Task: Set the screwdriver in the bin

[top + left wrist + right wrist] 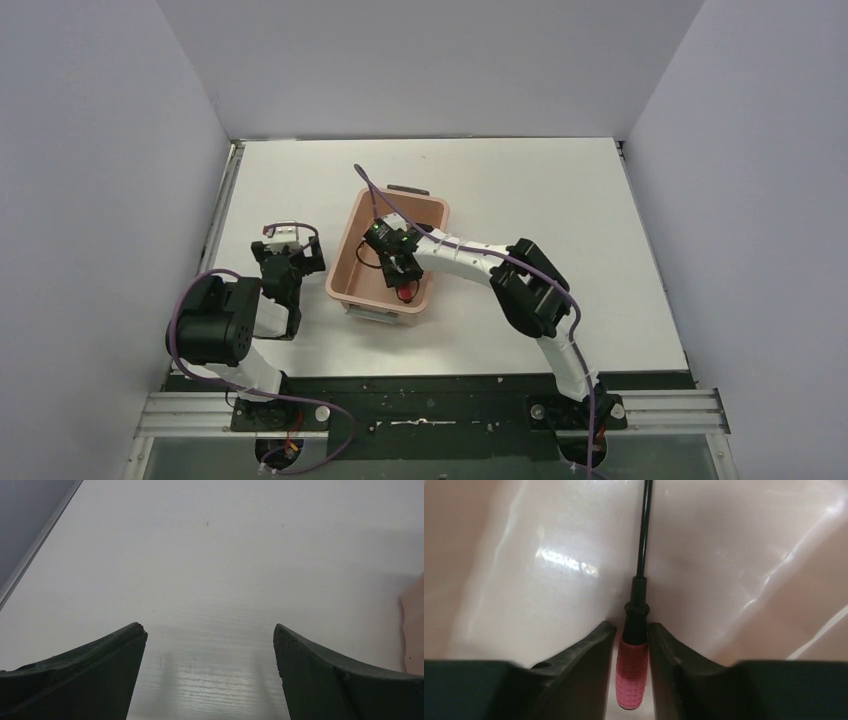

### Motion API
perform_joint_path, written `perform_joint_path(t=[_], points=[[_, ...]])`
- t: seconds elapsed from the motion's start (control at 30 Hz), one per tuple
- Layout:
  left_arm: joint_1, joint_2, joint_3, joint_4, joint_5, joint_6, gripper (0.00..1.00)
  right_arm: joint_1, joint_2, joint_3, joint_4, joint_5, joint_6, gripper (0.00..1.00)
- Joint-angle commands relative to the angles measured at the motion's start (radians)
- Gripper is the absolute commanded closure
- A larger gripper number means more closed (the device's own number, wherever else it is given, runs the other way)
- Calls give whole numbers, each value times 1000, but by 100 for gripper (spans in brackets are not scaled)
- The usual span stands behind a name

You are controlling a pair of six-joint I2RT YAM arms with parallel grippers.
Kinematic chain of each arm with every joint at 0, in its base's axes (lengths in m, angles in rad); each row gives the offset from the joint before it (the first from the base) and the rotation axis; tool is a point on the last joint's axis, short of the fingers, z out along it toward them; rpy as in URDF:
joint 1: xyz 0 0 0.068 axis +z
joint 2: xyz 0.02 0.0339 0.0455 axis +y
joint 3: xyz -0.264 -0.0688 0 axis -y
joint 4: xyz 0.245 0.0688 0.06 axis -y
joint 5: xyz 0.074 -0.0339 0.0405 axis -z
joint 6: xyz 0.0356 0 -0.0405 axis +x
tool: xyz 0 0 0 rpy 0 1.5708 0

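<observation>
The salmon-pink bin (347, 250) stands mid-table with dark handles at its short ends. My right gripper (400, 270) reaches down inside it, near its front end. In the right wrist view the gripper (630, 626) is shut on the screwdriver (631, 675). Both fingers press the red handle, and the thin black shaft points away over the bin's glossy pink floor (549, 580). From above, only the red handle (405, 292) peeks out below the gripper. My left gripper (285, 238) hovers over the table left of the bin. It (210, 630) is open with nothing between its fingers.
White table surface lies under the left gripper, with the bin's pink edge (415, 625) at the right of that view. Grey walls enclose the table on three sides. A metal rail (225, 200) runs along the table's left edge.
</observation>
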Motion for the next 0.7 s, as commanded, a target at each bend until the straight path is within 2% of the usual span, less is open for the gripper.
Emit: perform_joint_path(t=[0.0, 0.03, 0.07, 0.3, 0.33, 0.4, 0.43, 0.57, 0.67], points=[[0, -10, 8, 27, 11, 10, 3, -9, -19, -15, 85, 67, 20, 54], [0, -10, 8, 27, 11, 9, 3, -9, -27, -14, 81, 69, 17, 43], [0, -9, 8, 26, 11, 9, 3, -8, -36, -7, 74, 73, 14, 38], [1, -9, 8, 27, 12, 8, 3, 9, -136, 115, 1, 111, -53, 26], [0, -9, 8, 27, 12, 9, 3, 11, -157, 128, 3, 108, -70, 21], [0, -9, 8, 27, 12, 9, 3, 11, -213, 137, 23, 87, -118, 3], [0, -10, 8, 27, 11, 9, 3, 11, -246, 135, 40, 77, -139, 0], [0, -9, 8, 26, 12, 9, 3, -1, -385, 92, 113, 71, -210, 0], [0, -10, 8, 26, 12, 9, 3, -20, -509, -8, 210, 98, -279, 0]])
